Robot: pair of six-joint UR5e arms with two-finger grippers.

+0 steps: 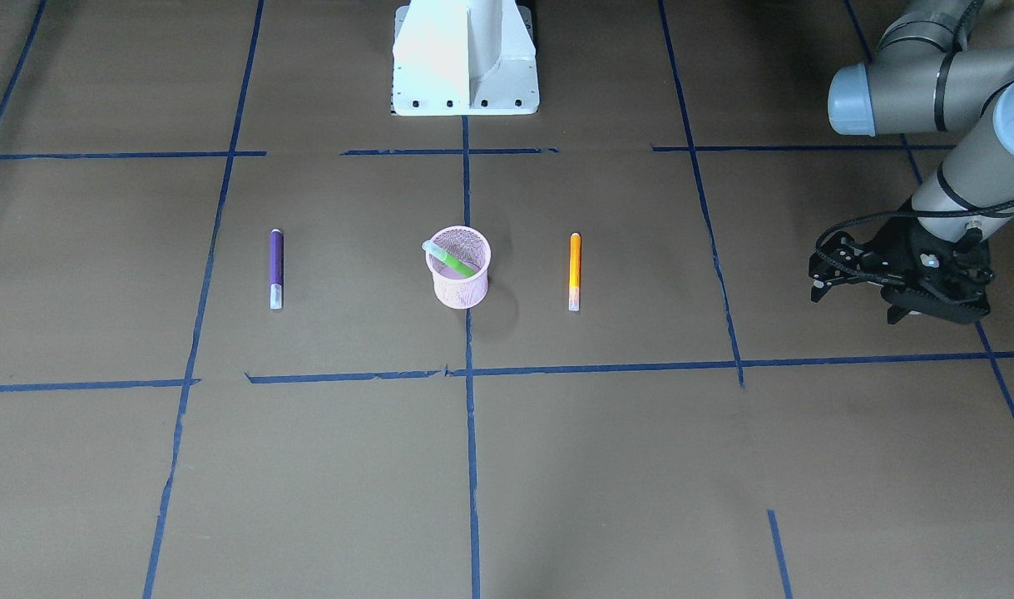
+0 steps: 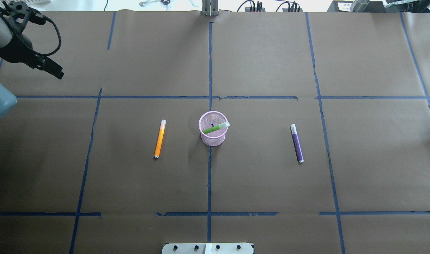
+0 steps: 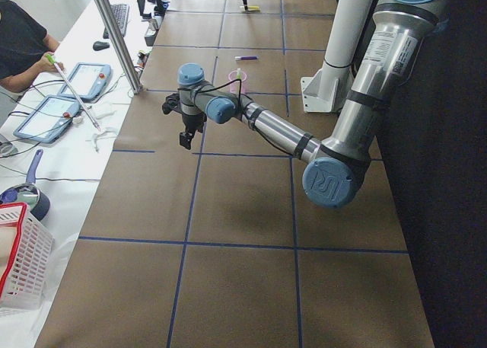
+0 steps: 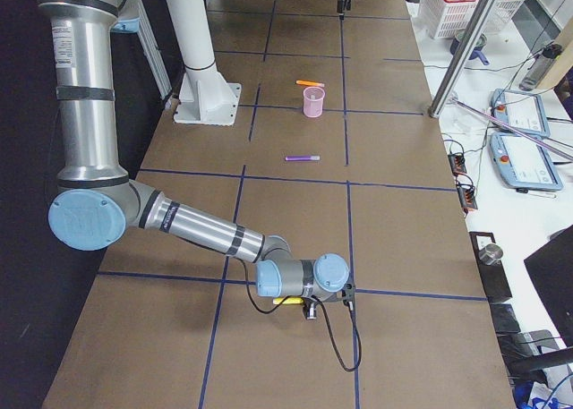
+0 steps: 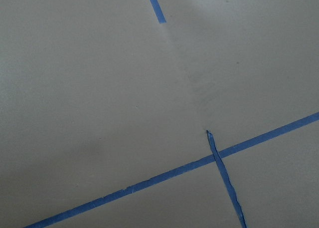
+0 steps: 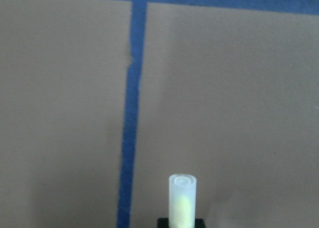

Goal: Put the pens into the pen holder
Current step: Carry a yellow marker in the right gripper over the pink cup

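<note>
The pink mesh pen holder (image 2: 212, 138) stands at the table's middle, and the green pen (image 2: 215, 128) leans inside it. The orange pen (image 2: 159, 138) lies flat on its left and the purple pen (image 2: 297, 143) on its right, both apart from it. My left gripper (image 2: 60, 75) hangs over the far left corner, empty, and is open. My right gripper (image 4: 309, 312) is far off at the table's right end. It holds a yellow pen (image 6: 182, 198) with a pale cap. Its fingers just show in the wrist view.
Blue tape lines (image 2: 209, 176) divide the brown paper table into squares. The robot's white base (image 1: 465, 58) stands at the near edge. An operator and tablets (image 3: 68, 97) are beyond the far edge, with a white basket (image 3: 19, 264) there.
</note>
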